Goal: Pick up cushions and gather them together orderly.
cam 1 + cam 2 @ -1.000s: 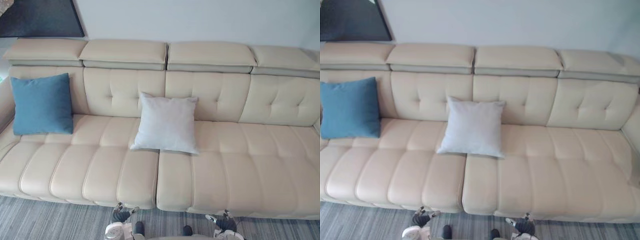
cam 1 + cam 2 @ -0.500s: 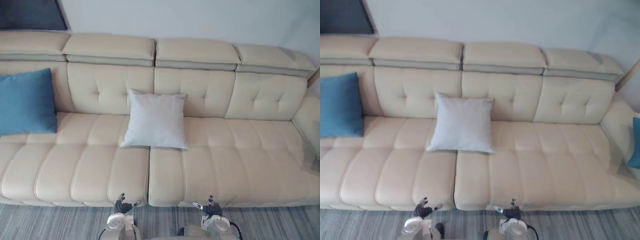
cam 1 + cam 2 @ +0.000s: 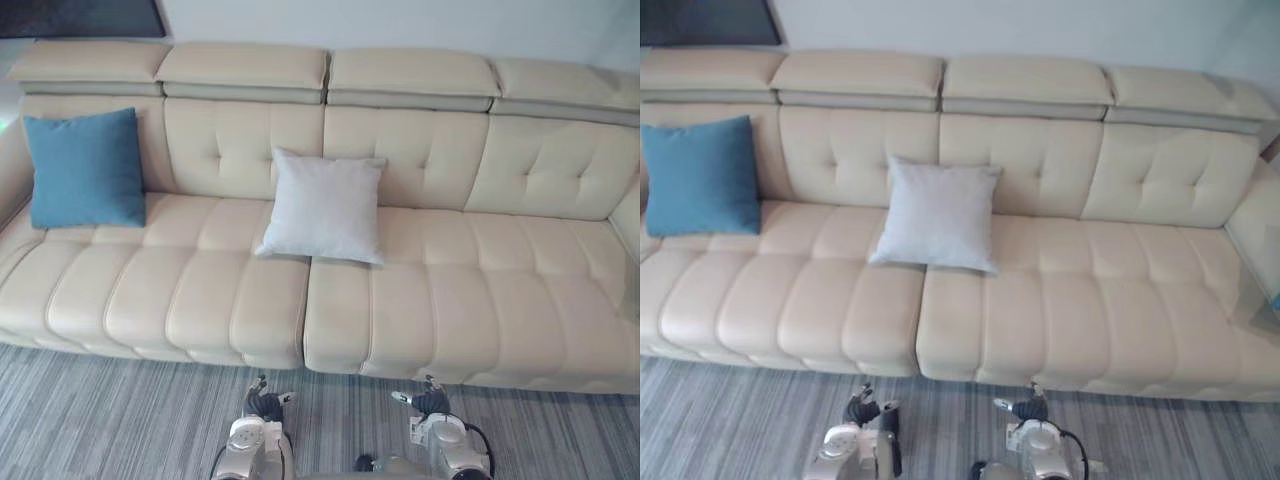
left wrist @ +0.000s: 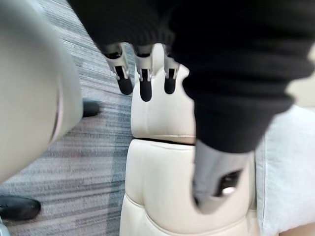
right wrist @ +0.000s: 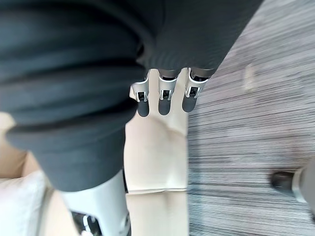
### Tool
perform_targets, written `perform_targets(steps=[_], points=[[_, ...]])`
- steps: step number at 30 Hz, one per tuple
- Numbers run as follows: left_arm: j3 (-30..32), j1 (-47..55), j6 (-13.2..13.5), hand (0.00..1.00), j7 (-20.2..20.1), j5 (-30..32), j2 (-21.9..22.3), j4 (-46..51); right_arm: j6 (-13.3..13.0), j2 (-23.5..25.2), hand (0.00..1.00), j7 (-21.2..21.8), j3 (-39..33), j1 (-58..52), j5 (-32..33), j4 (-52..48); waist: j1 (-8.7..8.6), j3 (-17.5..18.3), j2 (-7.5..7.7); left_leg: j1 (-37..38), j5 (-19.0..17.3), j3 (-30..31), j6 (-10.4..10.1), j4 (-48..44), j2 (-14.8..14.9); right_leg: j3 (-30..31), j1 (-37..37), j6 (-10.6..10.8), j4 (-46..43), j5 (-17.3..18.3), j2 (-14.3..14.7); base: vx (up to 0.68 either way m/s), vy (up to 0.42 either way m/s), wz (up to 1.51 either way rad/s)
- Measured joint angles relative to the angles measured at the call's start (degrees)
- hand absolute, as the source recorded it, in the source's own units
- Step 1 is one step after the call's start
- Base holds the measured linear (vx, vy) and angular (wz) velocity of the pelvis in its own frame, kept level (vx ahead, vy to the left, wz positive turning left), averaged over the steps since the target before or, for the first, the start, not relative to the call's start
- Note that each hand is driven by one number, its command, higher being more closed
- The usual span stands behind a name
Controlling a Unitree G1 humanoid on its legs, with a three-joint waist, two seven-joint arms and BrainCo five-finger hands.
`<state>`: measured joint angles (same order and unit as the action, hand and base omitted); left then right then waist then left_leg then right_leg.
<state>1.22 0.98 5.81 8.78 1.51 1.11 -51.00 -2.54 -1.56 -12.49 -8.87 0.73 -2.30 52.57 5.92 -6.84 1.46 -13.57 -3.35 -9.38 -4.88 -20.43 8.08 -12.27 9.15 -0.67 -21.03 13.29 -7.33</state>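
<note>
A blue cushion (image 3: 85,170) leans upright against the backrest at the left end of the cream sofa (image 3: 450,290). A light grey cushion (image 3: 323,205) leans against the backrest near the middle, over the seam between two seats. My left hand (image 3: 265,403) and right hand (image 3: 428,400) hang low over the carpet in front of the sofa, well short of both cushions. Both are open and hold nothing; their fingers (image 4: 142,86) (image 5: 162,101) are straight in the wrist views. The grey cushion's edge (image 4: 285,172) shows past the left thumb.
Striped grey carpet (image 3: 120,420) runs along the sofa's front edge. The sofa's right half (image 3: 520,260) has bare seats. A dark framed panel (image 3: 80,18) hangs on the wall at the upper left.
The whole picture has shifted, so the camera has moved; more carpet now shows in front of the sofa. Neither cushion has moved on the sofa. Both hands stay low and empty.
</note>
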Motion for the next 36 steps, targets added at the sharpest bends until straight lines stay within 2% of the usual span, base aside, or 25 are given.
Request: perform_targets(steps=[1,2,4,6,11,14,18,21,23,24,25,26,27,28,29,30,32,33,34,35,36], points=[[0.12,0.19,-0.01,0.00,-0.01,0.00,0.21,-0.57,0.19,-0.23,0.00,0.16,-0.02,-0.57,0.00,0.27,0.14,0.73,-1.36,1.47,-3.92,2.13,-0.32,0.74,-0.23,0.76,0.98,0.93,0.22,-0.55,0.20,-0.10,0.225,-0.25],[0.30,0.32,-0.04,0.00,-0.02,-0.02,-0.08,-1.04,0.35,-0.14,0.00,0.20,-0.06,-0.76,0.01,0.50,0.14,0.57,-1.31,1.84,-4.34,2.03,-0.66,1.54,-1.21,1.99,1.20,1.57,0.37,-0.74,-0.05,-0.07,0.198,-0.35],[2.01,0.88,-0.02,0.00,0.02,-0.13,-0.08,-1.10,0.44,1.70,0.00,0.54,-0.86,-2.21,0.04,0.71,0.03,1.09,-0.86,3.46,-4.81,0.12,-0.02,3.61,-2.04,3.43,-0.03,3.41,3.39,-3.09,-0.38,-0.01,0.138,-0.34],[2.20,1.11,-0.02,0.00,-0.06,-0.11,-0.52,-2.02,0.44,2.56,0.00,0.85,-2.02,-3.15,0.07,0.74,-0.01,1.86,-0.90,4.03,-5.25,-0.65,0.35,4.35,-2.85,4.47,-0.73,4.24,6.00,-4.83,-0.48,0.02,0.175,-0.34],[2.89,1.07,-0.04,0.00,-0.28,0.19,-0.50,-4.00,0.43,2.99,0.00,1.13,-4.46,-3.63,0.21,0.80,-0.83,2.43,-1.10,5.78,-5.99,-1.16,1.15,5.63,-4.43,7.04,-2.54,5.23,11.01,-8.10,-0.55,0.07,0.095,-0.28],[4.11,0.88,-0.10,0.00,-0.52,0.71,-0.34,-4.91,0.42,3.21,0.00,1.23,-4.59,-4.43,0.21,0.82,-1.40,3.17,-0.91,7.32,-6.06,-2.66,1.14,6.27,-4.56,8.65,-3.30,5.60,12.56,-8.70,-0.13,0.12,0.031,-0.26],[4.46,0.28,-0.35,0.00,-1.35,1.83,-0.35,-6.05,0.40,3.40,0.00,1.33,-6.20,-4.13,0.22,0.82,-1.70,3.40,-1.23,7.89,-6.28,-4.66,1.92,6.19,-3.65,11.66,-3.01,5.21,14.72,-10.31,1.25,0.14,0.004,-0.54],[4.49,0.09,-0.64,0.00,-1.41,1.92,-0.38,-6.09,0.37,3.20,0.00,1.31,-6.66,-2.99,0.24,0.91,-1.73,3.36,-1.26,7.89,-6.62,-6.02,1.94,6.17,-2.53,14.82,-0.88,4.44,15.48,-12.89,2.97,0.07,-0.016,-0.91],[4.59,-0.28,-0.85,0.00,-1.39,2.02,-0.54,-6.44,0.31,2.99,0.00,1.33,-6.58,-1.62,0.24,1.45,-1.60,3.25,-1.47,7.82,-6.98,-7.88,2.38,6.11,-1.49,14.69,1.36,3.78,15.65,-16.13,4.61,0.01,-0.007,-1.19],[4.60,-0.38,-1.15,0.00,-1.36,2.20,-0.59,-6.81,0.28,2.72,0.00,1.32,-6.44,-0.11,0.23,2.81,-1.14,3.19,-1.59,7.82,-6.96,-9.08,2.43,6.26,-0.42,11.35,2.33,2.16,18.11,-20.16,5.83,-0.01,-0.075,-1.56],[4.57,-0.64,-1.21,0.00,-1.39,2.34,-0.41,-6.90,0.32,2.50,0.00,1.27,-6.41,1.35,0.20,3.12,-0.73,2.79,-2.40,8.04,-7.16,-11.72,2.46,6.70,1.23,1.88,2.82,-0.46,17.28,-18.61,5.13,-0.03,-0.094,-1.44],[4.43,-0.97,-1.27,0.00,-1.39,2.36,-0.46,-6.94,0.34,2.38,0.00,1.23,-6.57,1.45,0.18,3.23,-0.99,2.72,-2.37,8.29,-7.18,-12.91,2.42,7.22,1.14,-4.95,3.35,-1.80,13.87,-14.93,3.77,-0.04,-0.130,-1.15],[3.84,-1.64,-1.23,0.00,-1.37,2.35,-0.74,-6.77,0.30,1.47,0.00,1.20,-6.62,1.57,0.11,4.40,-1.09,2.56,-2.03,9.40,-7.19,-15.38,2.36,7.52,1.07,-17.72,2.80,-3.15,8.57,-8.88,0.75,-0.03,-0.081,-0.82],[3.84,-1.65,-1.17,0.00,-1.39,2.35,-1.71,-6.56,0.42,1.13,0.00,1.14,-6.63,1.50,0.09,5.04,-1.10,2.19,-1.59,10.34,-7.53,-16.30,1.81,7.32,0.61,-19.72,1.15,-2.21,8.95,-7.76,0.22,-0.02,-0.090,-0.74],[3.82,-1.79,-1.19,0.00,-1.36,2.34,-1.77,-6.60,0.41,0.85,0.00,1.14,-6.62,1.51,0.10,5.08,-1.09,1.63,-2.11,10.78,-7.91,-16.29,1.27,7.17,0.72,-19.01,0.89,-2.10,9.27,-7.84,0.68,-0.04,-0.071,-0.49],[3.29,-1.96,-1.18,0.00,-1.33,2.36,-2.19,-6.69,0.30,0.11,0.00,1.08,-6.60,1.45,0.13,5.07,-1.83,0.95,-2.52,10.92,-8.24,-15.11,0.99,7.13,0.73,-17.32,0.91,-1.98,9.62,-7.69,1.86,-0.06,-0.108,-0.41],[2.93,-2.02,-1.17,0.00,-1.32,2.36,-3.05,-6.78,0.34,-0.48,0.00,1.06,-6.58,1.06,0.23,5.97,-2.13,0.49,-3.33,9.44,-9.26,-14.39,0.38,2.46,2.86,-16.57,1.67,-2.55,7.79,-5.46,2.60,-0.05,-0.140,-0.30],[2.69,-2.04,-1.17,0.00,-1.32,2.37,-3.29,-6.77,0.34,-0.47,0.00,1.02,-6.58,0.71,0.40,5.96,-2.33,0.03,-3.06,8.22,-9.61,-13.42,0.63,-1.00,3.79,-16.59,1.58,-2.77,7.21,-4.93,2.72,-0.05,-0.163,-0.09],[3.48,-1.93,-1.19,0.00,-1.37,2.42,-3.48,-6.52,0.37,-0.38,0.00,0.73,-6.29,-0.18,1.38,5.83,-2.37,-1.37,-2.66,3.29,-9.14,-9.97,2.33,-13.98,7.05,-16.68,0.04,-3.60,6.92,-4.23,3.97,-0.04,-0.149,-0.10],[3.90,-1.93,-1.20,0.00,-1.36,2.42,-3.39,-6.28,0.39,-0.31,0.00,0.60,-6.09,-0.46,1.49,5.62,-2.19,-1.91,-2.71,1.63,-8.73,-8.49,3.83,-18.36,7.92,-16.40,-0.73,-4.00,6.89,-3.98,4.61,-0.04,-0.175,-0.27],[4.43,-1.21,-1.13,0.00,-1.35,2.29,-3.53,-4.41,0.42,0.28,0.00,0.11,-6.07,-1.21,2.45,4.63,-1.74,-2.85,-2.93,-2.63,-9.54,-2.79,4.54,-26.40,8.09,-15.31,-1.98,-4.81,6.55,-3.26,6.14,-0.01,-0.093,-0.51]])
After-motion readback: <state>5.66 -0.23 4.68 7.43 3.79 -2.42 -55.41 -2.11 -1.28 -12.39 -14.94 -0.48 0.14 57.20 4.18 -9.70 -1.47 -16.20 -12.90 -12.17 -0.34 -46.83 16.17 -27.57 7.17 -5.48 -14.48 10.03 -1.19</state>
